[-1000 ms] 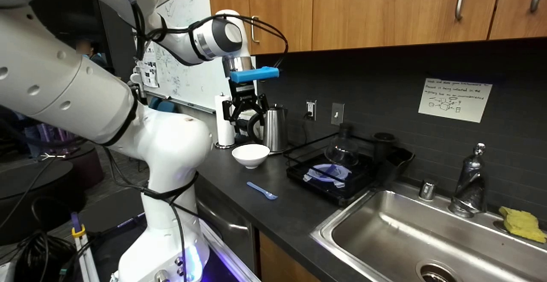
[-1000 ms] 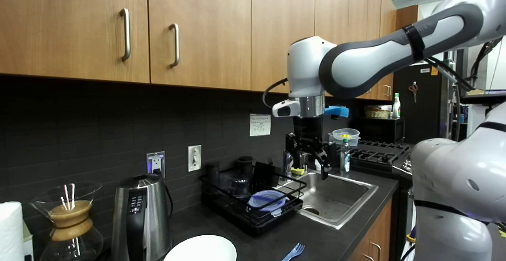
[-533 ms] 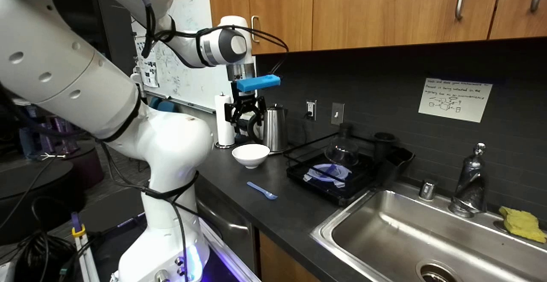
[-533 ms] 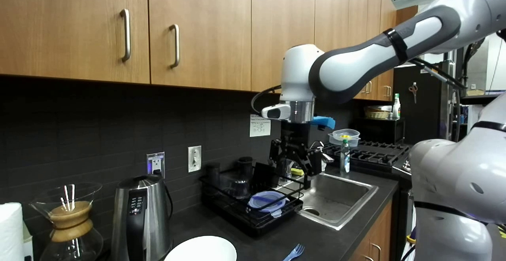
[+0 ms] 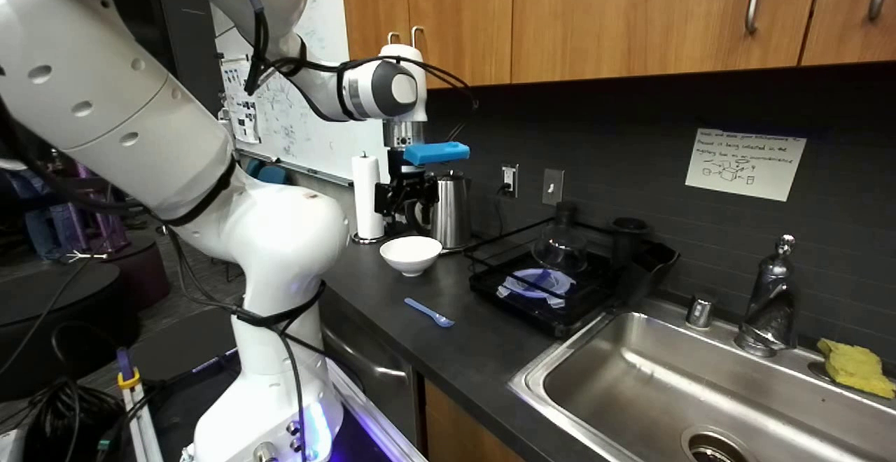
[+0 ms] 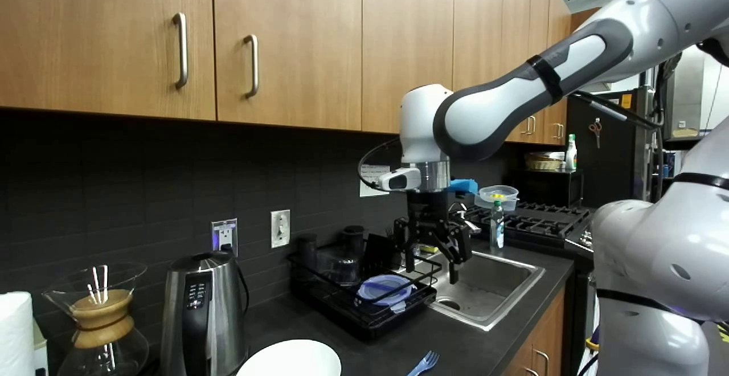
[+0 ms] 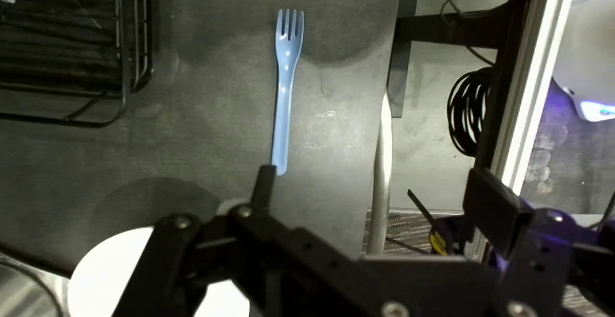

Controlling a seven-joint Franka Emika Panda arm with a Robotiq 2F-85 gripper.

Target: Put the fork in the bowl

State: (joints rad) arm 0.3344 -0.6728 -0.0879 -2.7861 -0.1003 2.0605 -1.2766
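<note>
One blue fork [image 7: 284, 101], flat on the dark counter [image 5: 476, 364], near the white bowl [image 5: 411, 257] but outside it, with the handle end toward it and the tines away. Shows whole in the wrist view, but runs off the bottom edge in an exterior view. Same cut for the bowl there, and in the wrist view partly lost behind the gripper [image 6: 431, 270] and the lower edge. Well above the counter: that same gripper, released, with jaws spread wide apart. Hard to make out in an exterior view, black against the steel kettle [image 5: 453, 210] behind. Cut off in an exterior view: paper towels [image 6: 15, 333] at the left edge, glass coffee maker [image 6: 102, 330] at the bottom. Down to a corner in the wrist view: the dish rack [image 6: 364, 327], with just a scrap of the bluish lid [image 6: 384, 289] at the top left.

For writing, mostly the paper note [image 5: 746, 164] on the wall [image 5: 595, 133]. Handwritten, blurred at the start, readable only in part – "being collected in the", "as an inconvenience" – above small drawings. Partly blocked by the arm [image 5: 287, 231]: a whiteboard [image 5: 308, 143] of scrawl too faint to read. Likewise too small: the label [image 6: 500, 232] on the green-capped bottle [image 6: 497, 222] by the sink [image 6: 484, 285], the orange sticker [image 6: 626, 101] on the fridge [image 6: 609, 171], and the marks on the kettle's black panel [image 6: 196, 296]
</note>
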